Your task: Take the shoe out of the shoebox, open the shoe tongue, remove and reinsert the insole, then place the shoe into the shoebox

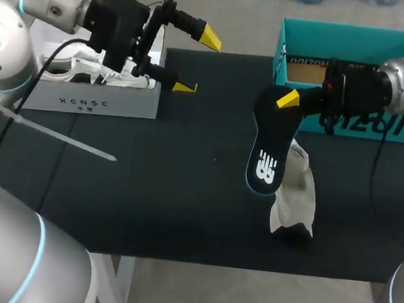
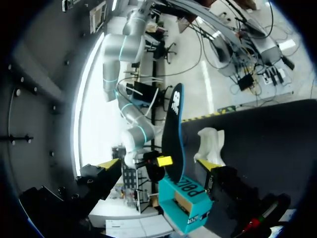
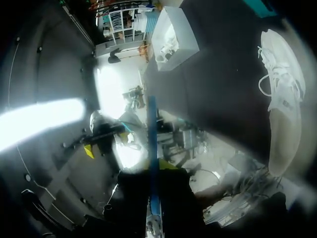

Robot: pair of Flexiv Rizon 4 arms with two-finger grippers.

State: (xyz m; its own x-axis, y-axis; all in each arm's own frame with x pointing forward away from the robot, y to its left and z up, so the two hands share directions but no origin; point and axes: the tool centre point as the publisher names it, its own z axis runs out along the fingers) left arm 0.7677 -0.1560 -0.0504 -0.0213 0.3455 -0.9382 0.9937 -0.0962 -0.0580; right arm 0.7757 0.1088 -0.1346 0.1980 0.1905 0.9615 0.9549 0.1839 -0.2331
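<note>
The black table (image 1: 182,207) carries two boxes and a shoe. At its far right corner sits the teal shoebox (image 1: 399,129), open at the top, and near its far left edge stands a white box (image 1: 95,100) with pale items inside. The white shoe (image 1: 298,198) lies outside the shoebox, right of the middle and toward the front edge. Just beside and above it hangs the black insole (image 1: 268,158), its end with the white logo pointing toward the table's front edge. Our right gripper (image 1: 292,102), in front of the shoebox, is clamped on the insole's far end; the right wrist view shows the insole edge-on between its fingers. Our left gripper (image 1: 198,62) hovers beside the white box with its yellow tips spread wide apart, holding nothing.
</note>
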